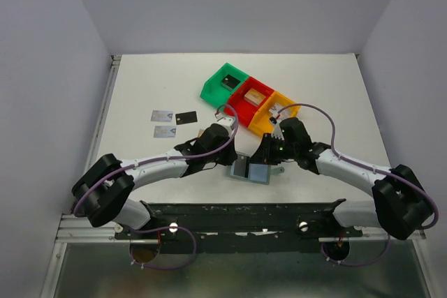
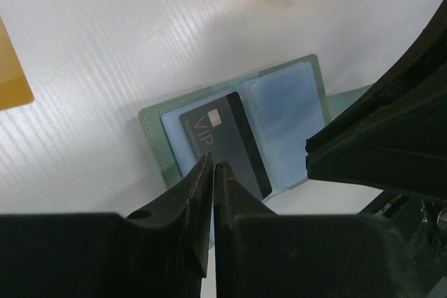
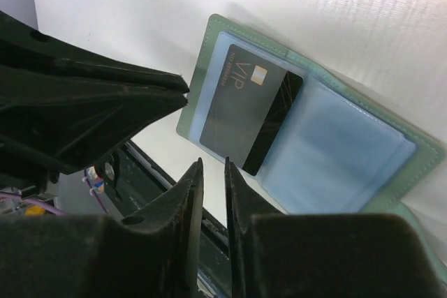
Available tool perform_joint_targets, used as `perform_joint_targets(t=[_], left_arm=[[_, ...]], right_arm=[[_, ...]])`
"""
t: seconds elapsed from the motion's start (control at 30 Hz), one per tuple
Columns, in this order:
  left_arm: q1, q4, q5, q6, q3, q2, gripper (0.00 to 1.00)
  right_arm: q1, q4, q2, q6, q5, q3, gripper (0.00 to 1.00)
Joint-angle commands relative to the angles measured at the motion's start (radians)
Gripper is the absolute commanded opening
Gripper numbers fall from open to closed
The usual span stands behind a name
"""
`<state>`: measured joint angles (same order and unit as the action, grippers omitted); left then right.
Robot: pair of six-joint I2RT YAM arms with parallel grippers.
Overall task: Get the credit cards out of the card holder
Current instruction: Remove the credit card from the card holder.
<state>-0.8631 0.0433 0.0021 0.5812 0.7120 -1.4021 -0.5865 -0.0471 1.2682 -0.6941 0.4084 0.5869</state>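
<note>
The card holder [image 1: 260, 173] lies open on the table between both grippers. A black credit card [image 2: 223, 137] marked VIP sits in its left sleeve [image 3: 248, 113]; the other sleeve [image 2: 290, 109] looks empty. My left gripper [image 2: 213, 165] has its jaws almost together, tips at the holder's left edge over the card's corner [image 3: 185, 92]. They pinch nothing. My right gripper [image 3: 213, 164] shows a narrow gap with nothing in it, just short of the card's dark end. Three more credit cards lie at far left: silver [image 1: 162, 115], black [image 1: 186, 117] and a pale one [image 1: 164, 131].
A green bin [image 1: 225, 83], a red bin [image 1: 253, 99] and an orange bin [image 1: 276, 113] stand in a diagonal row right behind the grippers. The black mounting rail [image 1: 237, 214] runs along the table's near edge, close to the holder.
</note>
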Motion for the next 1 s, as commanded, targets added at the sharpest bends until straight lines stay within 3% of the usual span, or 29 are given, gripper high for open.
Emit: perform_joint_targets(t=[0.0,0.5,0.97], left_arm=[[0.006,-0.019,0.006,0.023,0.021,-0.057,0.16],[0.003,-0.080,-0.037,0.052,-0.002,-0.106,0.08],[-0.019,-0.072,-0.042,0.075,-0.025,-0.140,0.04]], right_arm=[[-0.015,0.099,0.066,-0.025,0.029,-0.004,0.27],[-0.019,0.158,0.240,-0.042,0.021,-0.013,0.28],[-0.018,0.214,0.275,-0.074,0.035,-0.035,0.33]])
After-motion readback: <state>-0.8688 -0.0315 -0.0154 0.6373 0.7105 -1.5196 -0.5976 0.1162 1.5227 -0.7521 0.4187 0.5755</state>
